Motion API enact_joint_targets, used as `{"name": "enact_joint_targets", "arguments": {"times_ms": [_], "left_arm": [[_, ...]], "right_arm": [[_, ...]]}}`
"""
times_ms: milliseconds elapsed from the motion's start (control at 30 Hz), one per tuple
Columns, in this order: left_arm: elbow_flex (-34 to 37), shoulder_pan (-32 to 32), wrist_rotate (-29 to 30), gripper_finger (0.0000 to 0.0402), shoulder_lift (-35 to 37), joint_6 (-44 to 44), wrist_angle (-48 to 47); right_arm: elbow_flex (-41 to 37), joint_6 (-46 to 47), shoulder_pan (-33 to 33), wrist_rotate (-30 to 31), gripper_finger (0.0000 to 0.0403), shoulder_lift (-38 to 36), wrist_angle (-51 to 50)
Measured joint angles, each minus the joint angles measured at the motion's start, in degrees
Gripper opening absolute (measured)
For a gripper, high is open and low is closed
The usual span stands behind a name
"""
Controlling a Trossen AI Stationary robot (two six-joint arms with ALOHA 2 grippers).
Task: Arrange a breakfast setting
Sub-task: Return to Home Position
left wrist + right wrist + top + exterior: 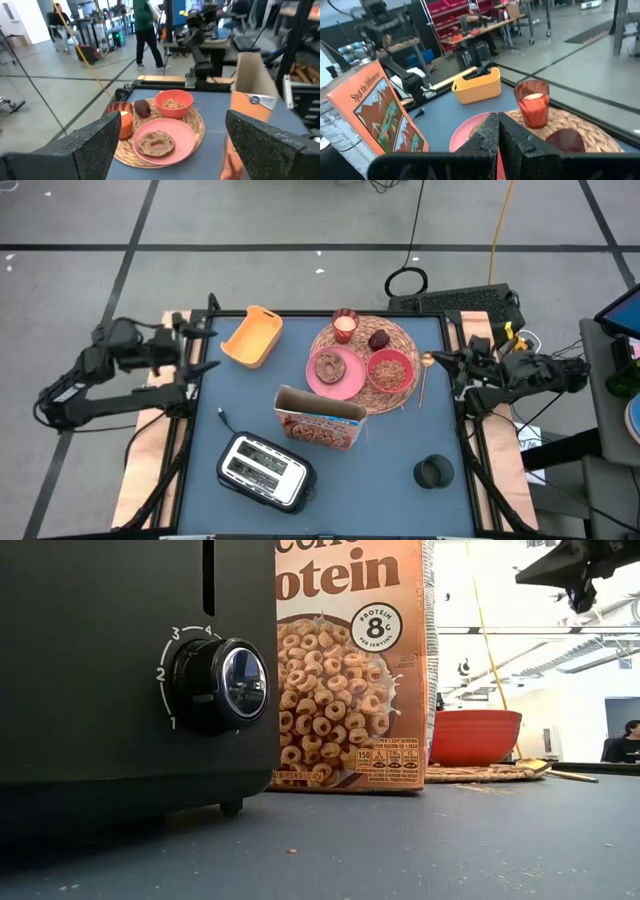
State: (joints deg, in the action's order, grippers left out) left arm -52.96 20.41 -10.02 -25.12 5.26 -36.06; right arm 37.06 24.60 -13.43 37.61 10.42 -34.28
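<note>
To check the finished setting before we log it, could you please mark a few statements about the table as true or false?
The bagel lies on the pink plate. True.
The spoon lies in the red bowl. False: it lies on the table beside the woven mat, on the right arm's side.
The left claw is open. True.
The cereal box lies flat on the mat. False: it stands upright on the table, between the plate and the toaster.
The right claw grips the glass. False: it is shut on nothing; the glass stands on the mat.
</note>
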Motion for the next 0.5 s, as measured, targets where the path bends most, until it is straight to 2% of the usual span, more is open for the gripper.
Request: {"name": "enact_joint_targets", "arguments": {"times_ms": [133,300,500], "left_arm": [[5.83,-0.62,-0.01,0.0363,7.75,-2.17,0.79],[15.66,-0.62,0.09,0.0363,16.80,-4.43,6.31],[24.01,-0.60,0.12,0.0363,24.84,-5.36,9.33]], "right_arm": [[0.00,-2.27,0.00,-0.09,0.0000,-2.35,-0.23],[0.00,-6.32,0.00,-0.23,0.0000,-3.94,-0.26],[0.00,-9.70,0.00,-0.34,0.0000,-5.20,-0.47]]}}
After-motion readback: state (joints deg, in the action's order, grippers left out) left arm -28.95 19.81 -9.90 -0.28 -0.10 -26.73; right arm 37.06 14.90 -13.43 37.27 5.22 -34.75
